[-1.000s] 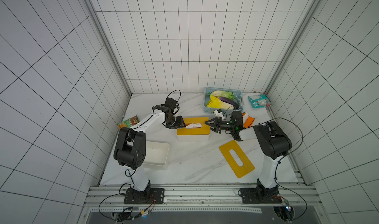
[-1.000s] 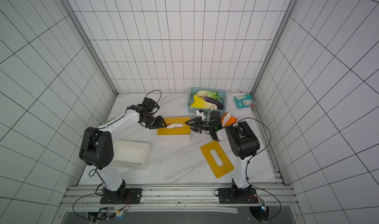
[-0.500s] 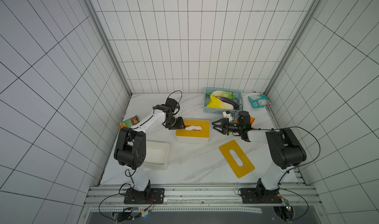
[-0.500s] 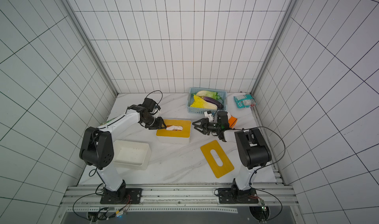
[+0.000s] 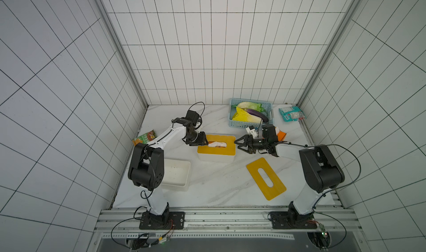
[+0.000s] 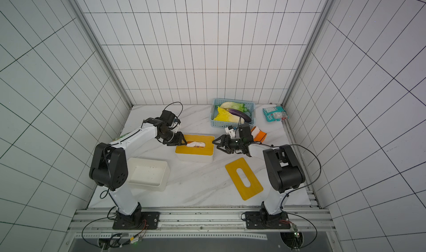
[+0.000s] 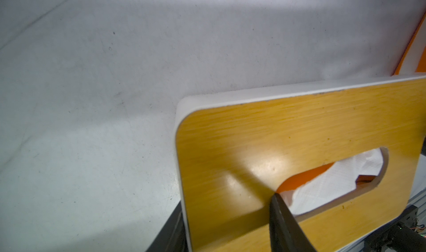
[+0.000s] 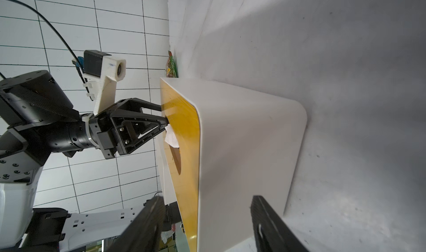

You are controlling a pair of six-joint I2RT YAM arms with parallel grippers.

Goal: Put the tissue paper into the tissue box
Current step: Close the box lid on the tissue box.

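Crumpled white tissue paper (image 5: 217, 144) sits in the oval slot (image 7: 366, 181) of the yellow wood-grain lid (image 7: 253, 135) on the white round-cornered plastic tissue box (image 5: 215, 158). It's only partly in: a wad stands proud of the lid.

Slot and tissue long axis run along the line between the two arms.

Left gripper (image 5: 205, 143) is the near one, at its own end of the slot. One fingertip touches the paper's edge in the left wrist view. Jaws look part-way closed; can't tell if they actually pinch the paper.

Right gripper (image 5: 238, 144) is just beside the box's opposite short end, not touching. Fingers are spread wide and empty, one above lid height, one level with the end wall.

My read: the finishing push is the left arm's job, along the slot and down.

Tissue is soft and embossed and will likely spring back. Lid is rigid and glossy, with a hard slot edge.

A spare yellow slotted lid (image 5: 266, 178) lies flat on the marble tabletop (image 5: 207, 188), well apart.
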